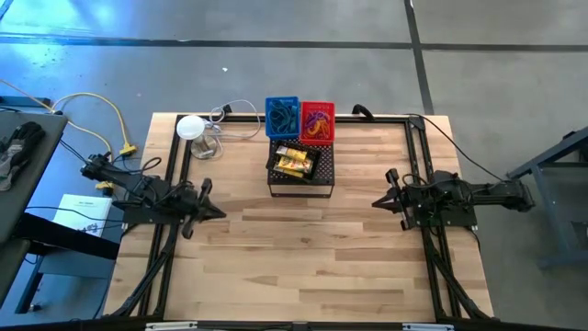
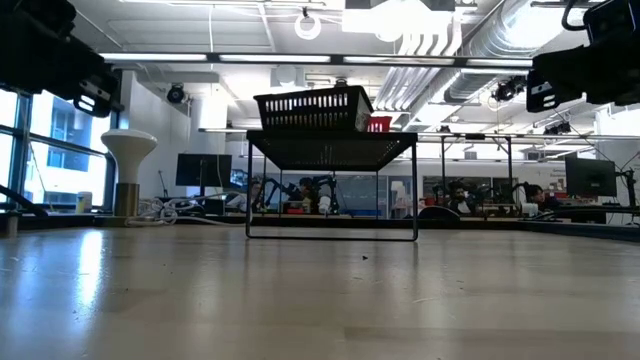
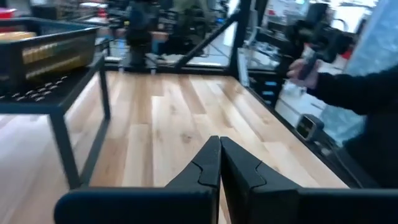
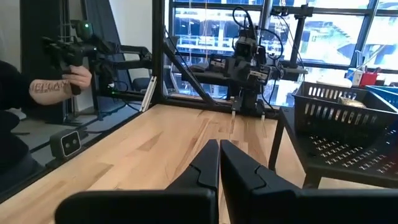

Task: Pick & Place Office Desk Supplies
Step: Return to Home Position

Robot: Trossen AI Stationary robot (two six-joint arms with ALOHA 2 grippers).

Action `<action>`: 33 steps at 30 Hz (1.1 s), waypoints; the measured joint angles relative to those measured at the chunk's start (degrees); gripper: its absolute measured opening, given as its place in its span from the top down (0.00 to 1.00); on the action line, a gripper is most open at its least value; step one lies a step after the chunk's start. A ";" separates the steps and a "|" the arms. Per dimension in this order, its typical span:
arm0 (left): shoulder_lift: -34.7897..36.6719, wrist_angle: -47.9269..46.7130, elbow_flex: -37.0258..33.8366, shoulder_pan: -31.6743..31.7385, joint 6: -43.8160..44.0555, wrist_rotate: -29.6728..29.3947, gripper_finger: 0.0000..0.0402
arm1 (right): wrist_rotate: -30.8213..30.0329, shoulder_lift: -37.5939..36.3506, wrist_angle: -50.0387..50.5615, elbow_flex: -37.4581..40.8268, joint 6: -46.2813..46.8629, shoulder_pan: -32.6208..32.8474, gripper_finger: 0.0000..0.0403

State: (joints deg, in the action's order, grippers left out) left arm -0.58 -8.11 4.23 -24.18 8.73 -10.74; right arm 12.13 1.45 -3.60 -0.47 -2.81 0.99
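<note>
Resting on a black mesh shelf (image 1: 299, 175) at the back middle of the wooden table (image 1: 303, 267), the office supplies lie well away from both grippers. In the high view, yellow-and-red packets (image 1: 294, 162) fill a black bin (image 1: 319, 165) on the shelf top. Just behind it, a blue bin (image 1: 282, 116) holds a tangle of rubber bands (image 1: 283, 118), and a red bin (image 1: 316, 123) beside it holds something orange that cannot be made out. The left gripper (image 1: 219, 211) hovers high at the table's left side and the right gripper (image 1: 378, 201) at its right side, each pointing inward with bare wood between it and the shelf. Each wrist view shows what the overhead camera cannot: the left gripper's fingers (image 3: 205, 168) are pressed together with nothing between them, and so are the right gripper's fingers (image 4: 204, 169). The left wrist view also catches the packets as a yellow blur inside the black bin, and a person's hand (image 3: 306, 62) gripping a dark device beyond the table edge. The low view shows the black bin raised on the shelf's thin legs, with only a corner of the red bin peeking out behind. A white round object (image 1: 190, 127) with a thin cable stands near the table's back left corner.
</note>
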 joint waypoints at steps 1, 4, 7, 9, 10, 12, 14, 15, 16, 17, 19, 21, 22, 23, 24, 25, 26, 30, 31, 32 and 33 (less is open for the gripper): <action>0.00 0.17 -0.03 0.00 -0.74 0.57 1.00 | 0.00 -0.02 0.04 0.00 0.00 0.00 1.00; 0.02 2.48 -0.39 0.02 -5.87 3.31 1.00 | -0.01 0.00 0.09 0.00 0.00 0.00 1.00; 0.01 5.55 -1.29 0.05 -8.77 6.15 1.00 | -0.01 0.00 0.11 0.00 0.00 0.00 1.00; 0.02 7.74 -2.26 0.06 -8.28 6.58 1.00 | -0.01 0.00 0.14 0.02 0.00 0.00 0.99; 0.02 8.30 -2.66 0.07 -7.90 6.56 1.00 | -0.01 0.00 0.16 0.02 0.00 0.00 0.99; 0.02 8.47 -3.42 0.06 -8.22 6.48 1.00 | -0.01 0.00 0.19 0.02 0.00 0.00 0.99; 0.00 8.53 -3.48 0.10 -9.38 6.08 1.00 | -0.01 0.00 0.22 0.02 0.00 0.00 0.99; 0.00 8.53 -3.49 0.27 -10.05 6.03 1.00 | -0.01 0.00 0.22 0.02 0.00 0.00 0.99; 0.00 8.55 -3.50 0.53 -10.66 6.06 1.00 | -0.01 0.00 0.22 0.02 0.00 0.00 0.99; 0.00 8.56 -3.50 0.84 -11.14 6.12 1.00 | -0.01 0.00 0.24 0.04 0.00 0.00 0.99; -0.28 8.53 -3.50 1.51 -11.66 6.91 1.00 | -0.01 0.00 0.26 0.04 0.00 0.00 0.99; -0.73 8.38 -3.52 2.11 -11.49 7.89 1.00 | -0.01 0.00 0.27 0.04 0.00 0.00 0.99; -0.96 8.38 -3.54 2.40 -10.69 7.90 1.00 | 0.01 0.00 0.29 0.04 0.00 0.02 0.99; -1.18 8.38 -3.54 2.73 -10.20 7.64 1.00 | -0.01 0.00 0.29 0.04 0.00 0.00 0.99; -1.48 8.46 -3.56 3.14 -10.03 6.96 1.00 | -0.01 0.00 0.29 0.04 0.00 0.00 0.99; -1.64 8.60 -3.56 3.53 -10.18 6.09 1.00 | -0.01 0.00 0.29 0.06 0.00 0.00 0.99; -1.72 8.65 -3.56 3.89 -10.72 5.70 1.00 | 0.01 0.00 0.29 0.07 0.00 0.00 0.99; -1.90 8.67 -3.58 5.04 -12.57 5.63 1.00 | 0.00 0.00 0.31 0.07 0.00 0.00 0.99; -1.90 8.69 -3.58 5.20 -12.59 5.63 1.00 | 0.01 0.00 0.31 0.07 0.00 0.00 0.99; -1.90 8.69 -3.61 5.31 -12.54 5.63 1.00 | 0.01 0.00 0.31 0.07 0.00 0.00 0.99; -1.90 8.69 -3.61 5.33 -11.89 5.63 1.00 | 0.01 0.00 0.31 0.07 0.00 0.00 0.99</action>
State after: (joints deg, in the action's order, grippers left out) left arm -2.48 0.58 0.62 -18.85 -3.16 -5.10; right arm 12.13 1.45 -3.29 -0.40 -2.81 0.99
